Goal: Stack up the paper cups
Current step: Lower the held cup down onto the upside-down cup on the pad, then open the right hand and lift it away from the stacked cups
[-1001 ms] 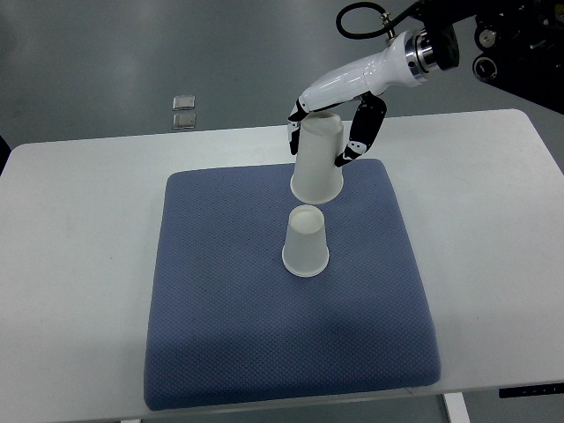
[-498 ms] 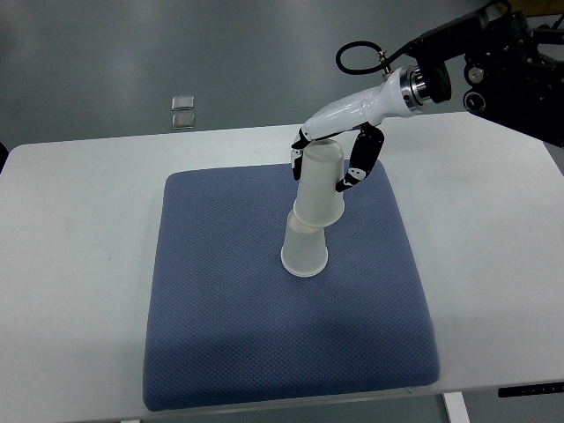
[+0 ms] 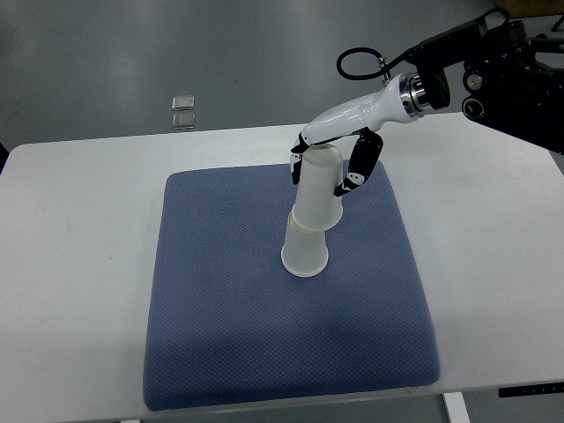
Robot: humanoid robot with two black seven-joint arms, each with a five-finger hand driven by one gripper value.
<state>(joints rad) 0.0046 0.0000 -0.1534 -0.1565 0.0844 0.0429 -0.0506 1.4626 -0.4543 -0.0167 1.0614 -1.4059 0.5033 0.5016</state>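
Observation:
An upside-down white paper cup (image 3: 305,253) stands near the middle of the blue mat (image 3: 229,326). My right hand (image 3: 328,169) comes in from the upper right and is shut on a second upside-down white cup (image 3: 318,189). That cup is tilted slightly and its rim sits over the top of the standing cup. The fingers wrap both sides of the held cup near its top.
The mat lies on a white table (image 3: 79,229). Two small square objects (image 3: 183,110) lie on the floor beyond the table's far edge. The robot's dark body (image 3: 511,62) is at the upper right.
My right hand has carried the held cup down and towards the standing cup, so its rim now covers that cup's top.

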